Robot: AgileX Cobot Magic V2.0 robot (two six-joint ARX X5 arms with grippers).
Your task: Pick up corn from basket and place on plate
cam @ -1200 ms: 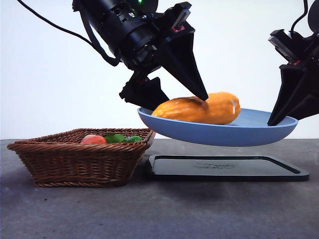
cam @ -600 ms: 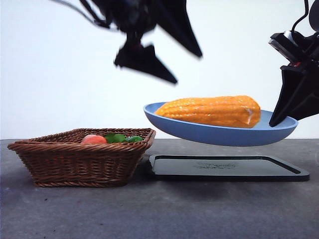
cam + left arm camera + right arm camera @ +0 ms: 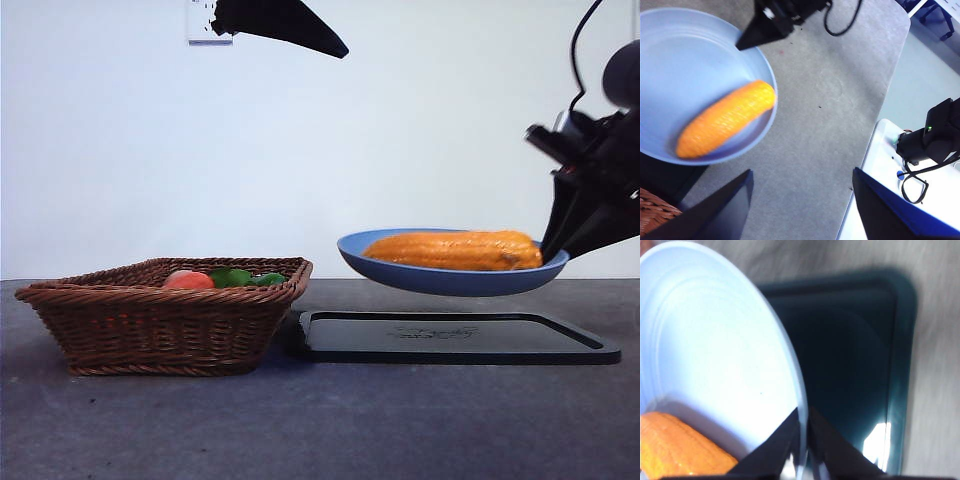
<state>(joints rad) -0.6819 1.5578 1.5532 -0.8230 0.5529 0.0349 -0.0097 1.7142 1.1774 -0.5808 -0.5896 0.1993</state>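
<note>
Lying lengthwise in one blue plate (image 3: 450, 280), a single orange-yellow corn cob (image 3: 465, 250) rests just beside the right gripper (image 3: 803, 432), whose jaws pinch the plate's rim above one black tray (image 3: 455, 340), while the left gripper (image 3: 800, 200) hangs wide open and empty, high above one wicker basket (image 3: 160, 325).

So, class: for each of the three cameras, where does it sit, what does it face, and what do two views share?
Front view: low at table height, looking level across basket, black tray and raised plate; arms show at top and right.
Left wrist view: high on the left arm, looking down on the corn; left gripper open.
Right wrist view: right gripper clamps the plate's rim.
All three share plate and corn.
</note>
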